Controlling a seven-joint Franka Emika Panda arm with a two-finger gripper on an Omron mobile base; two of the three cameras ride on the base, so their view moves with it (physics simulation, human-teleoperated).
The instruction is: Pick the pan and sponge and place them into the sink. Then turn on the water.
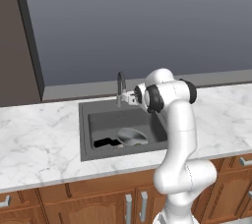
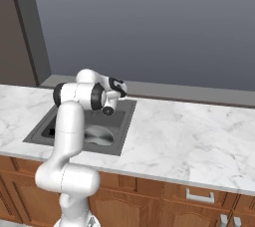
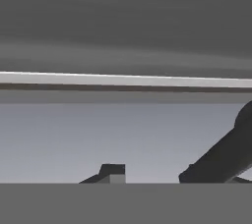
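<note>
Pan in sink, end effector by faucet

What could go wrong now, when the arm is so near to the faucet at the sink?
The gripper sits right beside the faucet; a careless sweep could knock the spout without working the tap. The pan already lies in the sink, so running water might splash off it onto the counter.

We've got the silver pan lying flat in the dark sink, black handle toward the front-left corner; grey faucet upright at the back rim.
</note>
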